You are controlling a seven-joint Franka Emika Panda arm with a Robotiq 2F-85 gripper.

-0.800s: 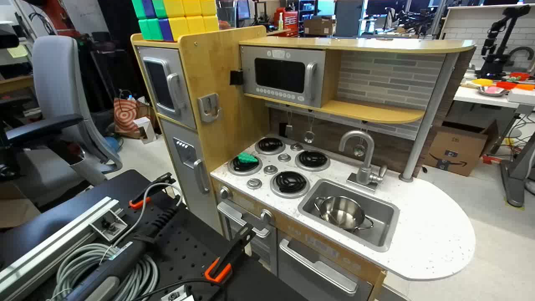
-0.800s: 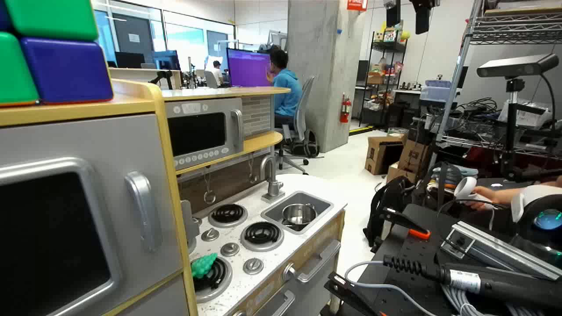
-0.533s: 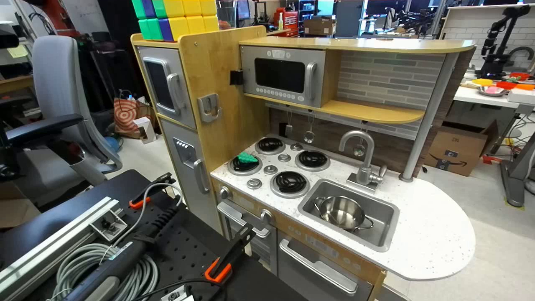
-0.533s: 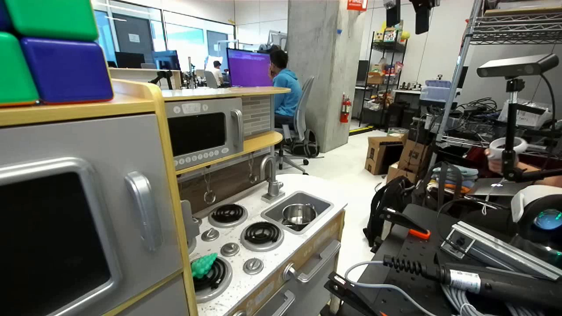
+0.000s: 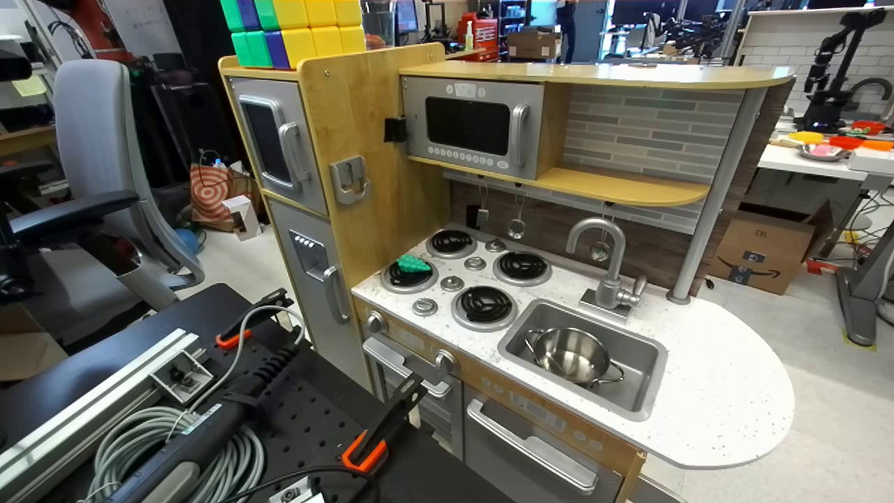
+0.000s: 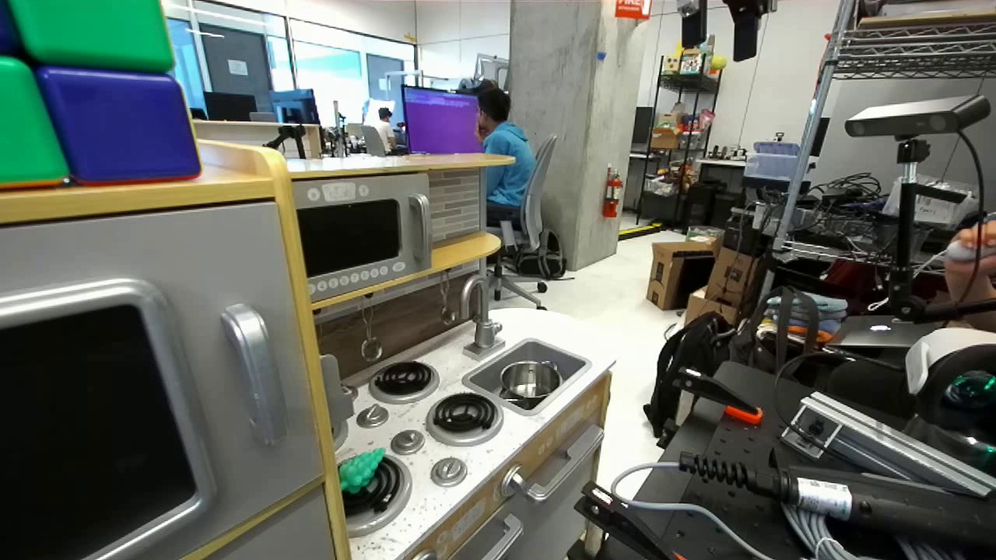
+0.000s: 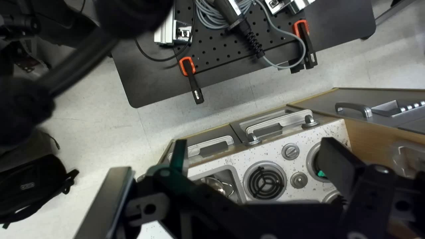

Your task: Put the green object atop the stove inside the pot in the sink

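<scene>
On the stove [image 5: 480, 278], the green object [image 6: 359, 471] lies lengthwise roughly toward the sink [image 5: 639, 367]; the fingers [image 7: 342, 166] stand apart

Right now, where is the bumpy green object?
Left of centre in both exterior views, the green object lies on the round black front burner beside the yellow wooden cabinet.
</scene>
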